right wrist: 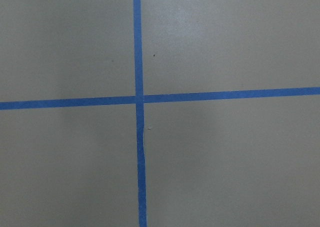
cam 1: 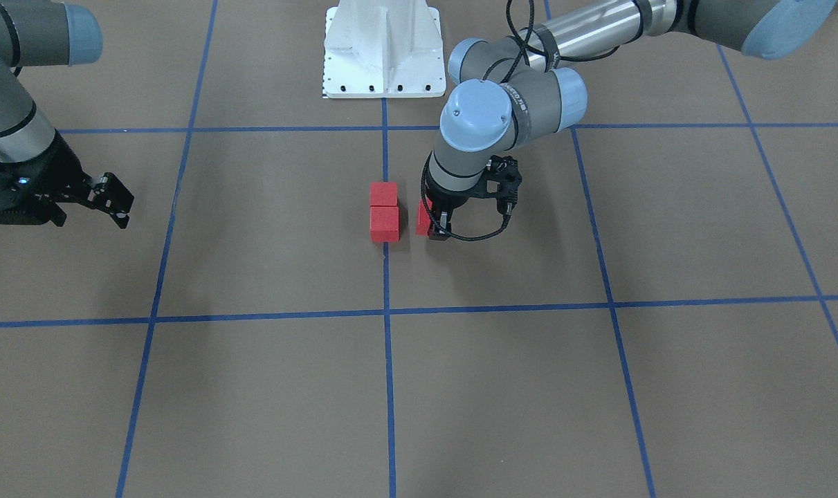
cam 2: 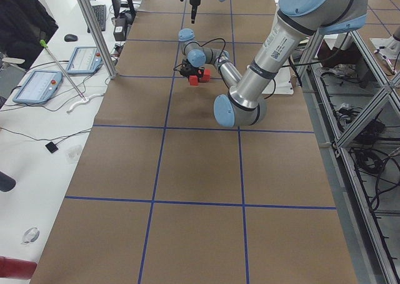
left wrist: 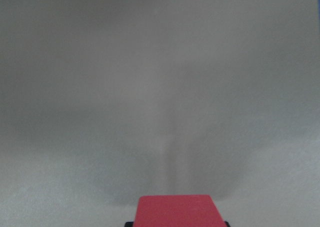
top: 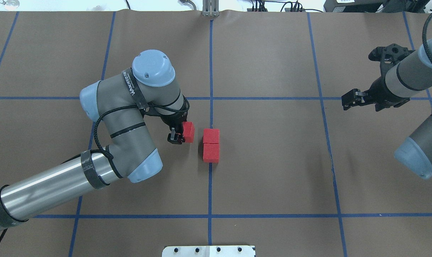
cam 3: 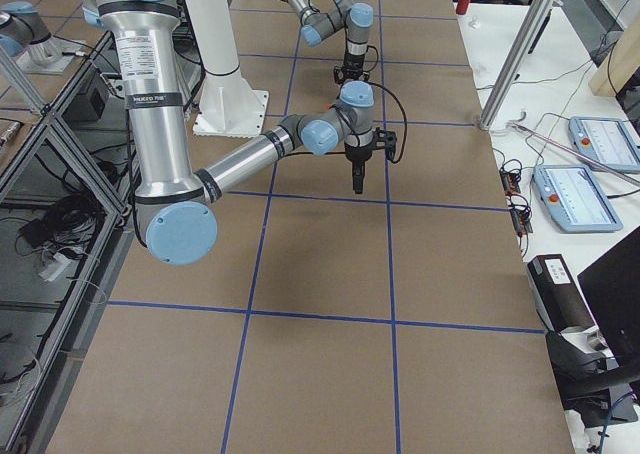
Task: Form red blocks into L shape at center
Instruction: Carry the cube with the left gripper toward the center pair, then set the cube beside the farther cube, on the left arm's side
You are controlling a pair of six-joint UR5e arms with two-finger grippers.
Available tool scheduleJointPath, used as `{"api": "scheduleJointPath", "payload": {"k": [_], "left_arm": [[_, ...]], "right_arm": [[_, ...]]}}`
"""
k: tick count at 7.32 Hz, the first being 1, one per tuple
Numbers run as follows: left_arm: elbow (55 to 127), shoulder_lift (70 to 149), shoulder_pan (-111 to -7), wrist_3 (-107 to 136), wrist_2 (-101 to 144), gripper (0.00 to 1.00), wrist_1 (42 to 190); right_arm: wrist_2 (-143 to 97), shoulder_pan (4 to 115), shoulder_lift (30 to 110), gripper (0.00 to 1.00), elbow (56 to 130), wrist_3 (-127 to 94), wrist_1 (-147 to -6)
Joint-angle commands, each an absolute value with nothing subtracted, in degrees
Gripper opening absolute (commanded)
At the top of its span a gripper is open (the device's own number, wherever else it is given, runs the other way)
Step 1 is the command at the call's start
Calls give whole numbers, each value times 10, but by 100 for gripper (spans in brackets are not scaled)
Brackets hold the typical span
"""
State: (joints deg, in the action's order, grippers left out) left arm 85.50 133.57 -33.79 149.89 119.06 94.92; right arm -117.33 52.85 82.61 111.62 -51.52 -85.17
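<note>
Table (top: pixel 273 160): flat brown surface, marked into large squares by blue tape (top: pixel 210 71).
Center (top: pixel 237 142): the middle squares, either side of the central tape line.
Left arm (top: pixel 123 117): reaches in from the robot's left, elbow bent, wrist pointing down just left of the central line.
Right arm (top: pixel 412 78): stands well off to the right, away from the blocks; its wrist camera sees only a tape crossing.
Base (cam 1: pixel 383 48): white mount on the near side of the table, on the central line.
Right gripper (top: pixel 348 100): hangs over bare table, holding nothing; whether its fingers are spread or together cannot be told.
Left gripper (top: pixel 180 132): fingers clamped on the third block.
Red blocks (top: pixel 211 144): two cubes touching, one behind the other, in a short row on the central line.
Third block (top: pixel 188 131): in the left gripper, level with the far cube of the row and just to its left, with a narrow gap between. Whether it rests on the table cannot be told.
</note>
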Motion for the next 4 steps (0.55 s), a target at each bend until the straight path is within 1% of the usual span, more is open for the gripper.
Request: {"api": "scheduleJointPath", "payload": {"k": [1, 4], "left_arm": [[843, 1342, -330, 1520, 1180, 0, 953], [819, 1362, -314, 1555, 1160, 0, 953]], "right_arm": [[-1173, 529, 829, 100, 1113, -514, -852], [-1174, 529, 829, 100, 1112, -516, -852]]}}
